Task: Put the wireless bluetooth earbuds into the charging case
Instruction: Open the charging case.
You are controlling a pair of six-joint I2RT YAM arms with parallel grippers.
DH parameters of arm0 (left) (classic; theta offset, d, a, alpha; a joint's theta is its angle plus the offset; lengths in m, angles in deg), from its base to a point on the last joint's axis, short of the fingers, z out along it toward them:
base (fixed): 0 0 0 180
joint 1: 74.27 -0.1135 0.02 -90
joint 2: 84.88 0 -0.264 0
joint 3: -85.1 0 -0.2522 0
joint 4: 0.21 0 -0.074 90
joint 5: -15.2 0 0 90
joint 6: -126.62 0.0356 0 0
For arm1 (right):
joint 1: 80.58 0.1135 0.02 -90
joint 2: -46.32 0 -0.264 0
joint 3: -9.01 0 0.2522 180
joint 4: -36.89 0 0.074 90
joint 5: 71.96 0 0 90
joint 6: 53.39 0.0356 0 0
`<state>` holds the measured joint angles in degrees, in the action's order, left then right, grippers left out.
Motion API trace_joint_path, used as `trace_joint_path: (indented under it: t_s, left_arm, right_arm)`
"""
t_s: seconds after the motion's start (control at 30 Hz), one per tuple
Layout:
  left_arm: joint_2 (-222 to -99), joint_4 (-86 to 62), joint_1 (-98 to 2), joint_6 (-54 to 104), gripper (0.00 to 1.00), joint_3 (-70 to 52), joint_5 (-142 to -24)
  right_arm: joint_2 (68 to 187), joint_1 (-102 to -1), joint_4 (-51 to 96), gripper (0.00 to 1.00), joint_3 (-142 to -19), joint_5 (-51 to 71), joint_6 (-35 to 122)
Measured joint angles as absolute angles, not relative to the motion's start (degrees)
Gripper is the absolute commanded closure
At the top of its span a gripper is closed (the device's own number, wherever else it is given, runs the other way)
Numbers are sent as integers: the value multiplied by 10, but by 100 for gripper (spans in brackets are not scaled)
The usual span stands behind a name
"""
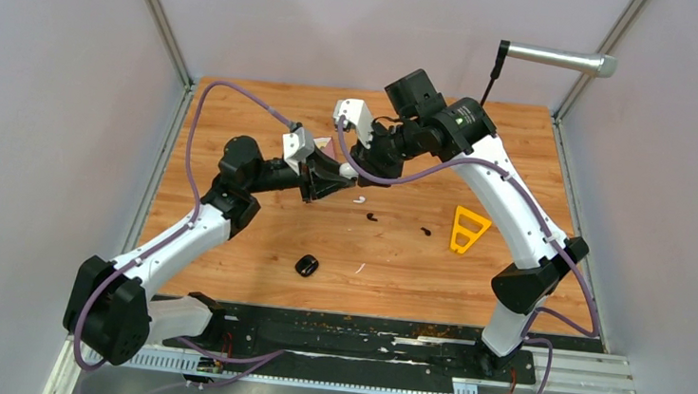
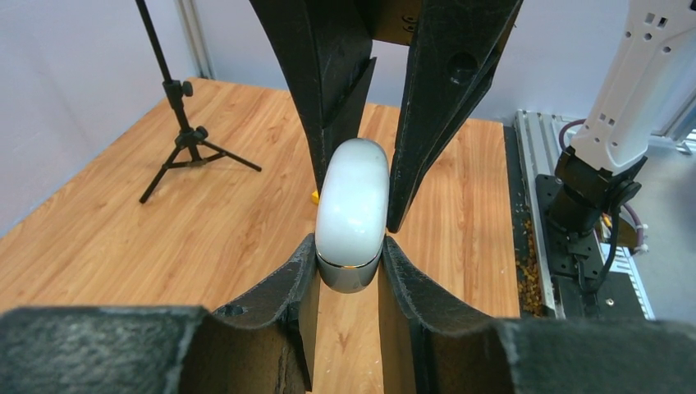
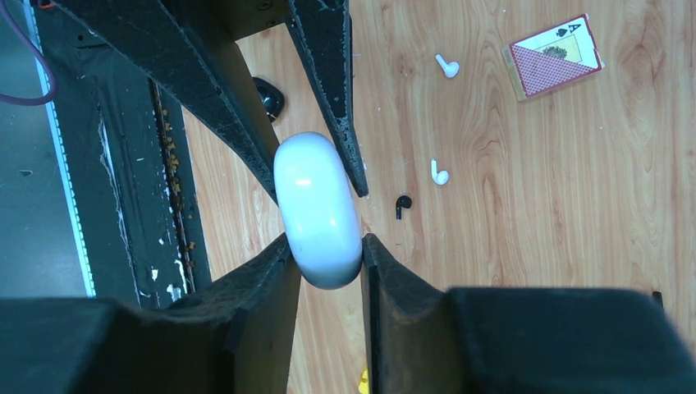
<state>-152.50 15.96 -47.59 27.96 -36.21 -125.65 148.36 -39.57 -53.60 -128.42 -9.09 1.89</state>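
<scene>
Both left gripper (image 2: 349, 246) and right gripper (image 3: 324, 242) pinch the charging case (image 2: 353, 197); right wrist and top external show the playing card (image 3: 556, 56).

Three views, one table (image 1: 397, 258).
Overhead looks down from behind me; both wrist cameras face the white charging case (image 2: 353, 205), close.

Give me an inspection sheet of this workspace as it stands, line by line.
Surface: wooden table, debris along its near rail.
Job's things: white charging case held above the table; two white earbuds and two black earbuds lying loose on the wood.
Clutter: black case, yellow triangle, playing card, white sliver.
Grippers: left gripper and right gripper both shut on the charging case, from opposite ends.
Cables: purple cable along each arm, no snag seen.
Surroundings: grey walls, black tripod, silver cylinder.
</scene>
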Motion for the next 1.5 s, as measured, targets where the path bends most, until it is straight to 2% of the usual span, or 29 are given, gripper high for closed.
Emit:
trace_joint_path:
  t_s: [0.07,0.17,0.7,1.23,1.5]
  left_arm:
    - [-1525,160,-476,280,100,-362,-1257]
    - [-1525,159,-476,292,100,-362,-1260]
    - [-1528,146,-477,428,100,-366,-1295]
    - [-1536,148,-472,435,100,-378,-1302]
    - [-1538,159,-475,379,100,-385,-1280]
  right_arm:
    - [1484,-396,-535,47,-1284,-91,24]
    - [1484,-395,-530,39,-1284,-90,31]
    - [1510,-429,-556,43,-1318,-126,55]
    - [1522,-456,-550,43,-1352,-146,105]
    - [1511,-463,-551,34,-1376,-190,111]
